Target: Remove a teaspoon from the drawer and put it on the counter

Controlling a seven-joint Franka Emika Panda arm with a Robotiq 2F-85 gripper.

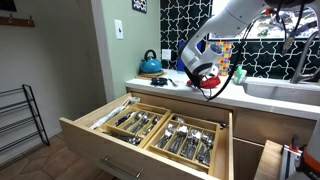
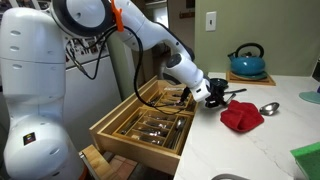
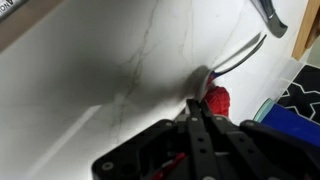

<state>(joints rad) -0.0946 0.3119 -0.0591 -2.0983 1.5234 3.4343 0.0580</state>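
Note:
The wooden drawer (image 1: 95,133) stands pulled open under the counter, its trays full of cutlery (image 1: 185,138); it also shows in an exterior view (image 2: 118,134). A spoon (image 2: 266,107) lies on the white counter (image 2: 240,150) beside a red cloth (image 2: 241,118); in the wrist view its thin handle (image 3: 240,55) runs toward the cloth (image 3: 218,100). My gripper (image 2: 217,95) hangs just over the counter's edge next to the cloth, also seen in an exterior view (image 1: 204,77). In the wrist view its fingers (image 3: 200,108) are pressed together on a thin utensil handle.
A blue kettle (image 2: 247,63) stands at the back of the counter, also in an exterior view (image 1: 150,64). A sink (image 1: 285,88) lies to one side. A green object (image 2: 306,160) sits at the counter's near corner. A metal rack (image 1: 18,120) stands on the floor.

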